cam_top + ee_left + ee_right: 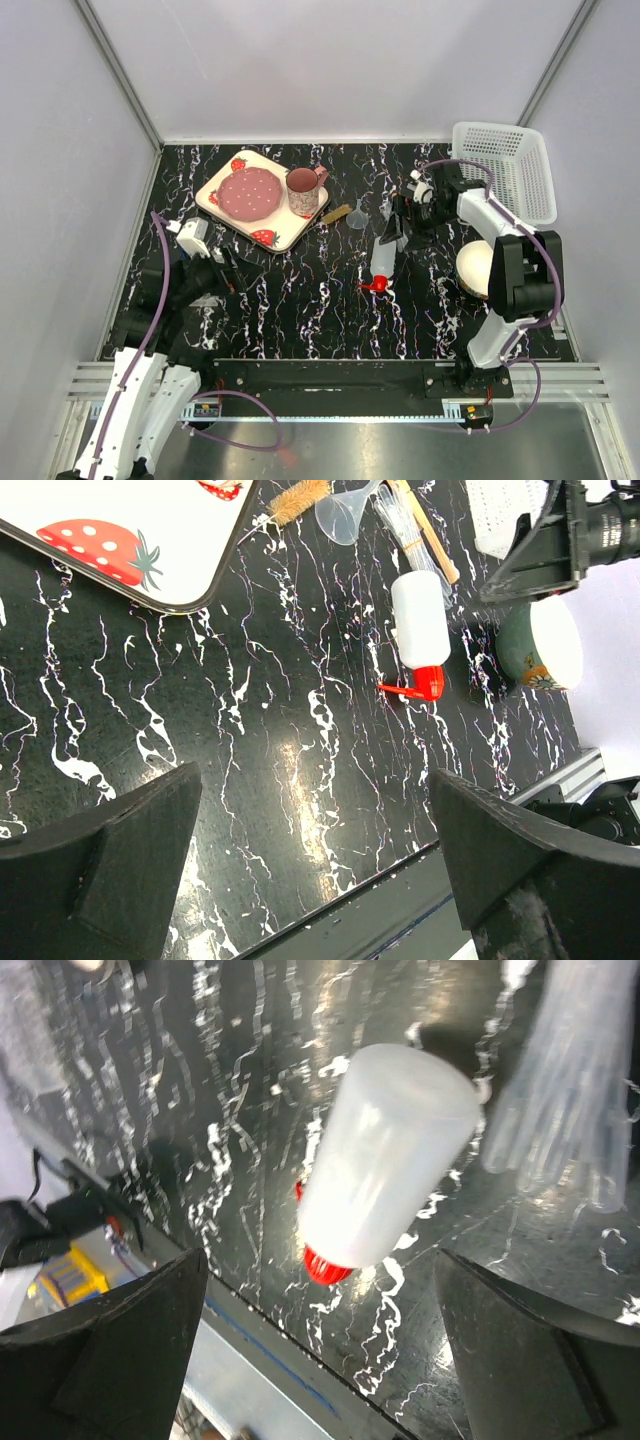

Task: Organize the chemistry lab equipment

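Observation:
A translucent squeeze bottle (381,260) with a red cap (375,285) lies on its side on the black marbled table. Behind it lie a clear funnel (358,214), clear droppers (402,522) and a wire-handled brush (335,214). My right gripper (392,235) hangs open just above the bottle's base; in the right wrist view the bottle (385,1155) lies below and between the wide-spread fingers, with the droppers (575,1100) beside it. My left gripper (228,270) is open and empty over bare table at the near left (315,860). No tubes or rack are in view.
A strawberry-print tray (280,238) with a pink plate (249,192) and a mug (303,191) sits at the back left. A white basket (505,170) stands at the back right. A cream bowl (473,266) sits by the right arm. A metal rail (330,372) runs along the near edge.

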`<state>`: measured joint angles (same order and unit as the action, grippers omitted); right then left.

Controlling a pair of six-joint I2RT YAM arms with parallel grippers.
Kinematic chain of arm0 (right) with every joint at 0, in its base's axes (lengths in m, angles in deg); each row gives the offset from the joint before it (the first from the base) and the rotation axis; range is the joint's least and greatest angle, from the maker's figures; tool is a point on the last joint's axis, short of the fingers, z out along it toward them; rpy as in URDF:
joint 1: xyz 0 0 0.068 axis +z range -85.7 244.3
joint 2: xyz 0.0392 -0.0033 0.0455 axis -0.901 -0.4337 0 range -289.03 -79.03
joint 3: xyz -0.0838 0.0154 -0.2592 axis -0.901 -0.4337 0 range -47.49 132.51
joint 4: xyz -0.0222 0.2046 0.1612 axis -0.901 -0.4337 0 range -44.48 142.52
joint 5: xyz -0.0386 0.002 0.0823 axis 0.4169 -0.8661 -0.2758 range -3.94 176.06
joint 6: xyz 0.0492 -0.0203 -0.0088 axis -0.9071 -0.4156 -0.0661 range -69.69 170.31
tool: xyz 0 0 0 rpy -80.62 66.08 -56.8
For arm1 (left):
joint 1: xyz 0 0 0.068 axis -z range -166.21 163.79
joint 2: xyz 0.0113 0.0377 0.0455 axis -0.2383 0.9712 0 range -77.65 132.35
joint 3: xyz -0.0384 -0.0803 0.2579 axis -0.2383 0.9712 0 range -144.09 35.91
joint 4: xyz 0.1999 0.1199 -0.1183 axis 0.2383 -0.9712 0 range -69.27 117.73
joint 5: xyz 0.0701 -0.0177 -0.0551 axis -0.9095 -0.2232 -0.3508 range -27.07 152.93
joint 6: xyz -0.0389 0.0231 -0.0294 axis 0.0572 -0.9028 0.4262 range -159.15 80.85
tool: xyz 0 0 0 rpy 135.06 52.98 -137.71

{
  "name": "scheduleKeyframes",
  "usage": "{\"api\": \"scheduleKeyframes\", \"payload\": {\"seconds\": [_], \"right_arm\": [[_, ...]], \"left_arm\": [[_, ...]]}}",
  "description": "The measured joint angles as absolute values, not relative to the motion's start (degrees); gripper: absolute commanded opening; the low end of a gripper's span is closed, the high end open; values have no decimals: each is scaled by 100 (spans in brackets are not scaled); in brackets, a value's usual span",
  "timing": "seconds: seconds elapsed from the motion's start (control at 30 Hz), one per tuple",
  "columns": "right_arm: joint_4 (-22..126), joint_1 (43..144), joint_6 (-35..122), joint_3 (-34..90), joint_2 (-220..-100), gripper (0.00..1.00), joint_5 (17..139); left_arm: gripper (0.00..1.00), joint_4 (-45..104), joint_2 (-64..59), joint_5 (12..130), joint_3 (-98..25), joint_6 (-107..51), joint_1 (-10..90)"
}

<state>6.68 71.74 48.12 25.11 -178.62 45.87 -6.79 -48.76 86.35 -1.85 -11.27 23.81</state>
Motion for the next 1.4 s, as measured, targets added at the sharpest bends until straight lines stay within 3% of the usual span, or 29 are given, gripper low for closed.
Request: {"api": "scheduleKeyframes", "payload": {"seconds": [0.43,0.57,0.73,0.83,1.1,1.4], "right_arm": [[1396,8551,3439,2330,-18601,97,6782],[1437,8540,3365,2319,-18668,77,7193],[1448,8540,3472,2319,-18668,46,7269],[1437,8540,3647,2321,-18616,41,7035],[919,8278,4816,2883,-17650,43,6399],[591,5858,6090,4808,-17049,47,6581]], "left_arm": [[99,-640,-4872,8681,-185,-1129,2379],[99,-640,-4883,8683,-182,-1129,2379],[99,-633,-4949,8687,-171,-1129,2381],[99,-620,-4949,8689,-150,-1129,2381],[99,-594,-5001,8705,-141,-1129,2379],[99,-555,-5023,8788,-141,-1129,2379]]}}
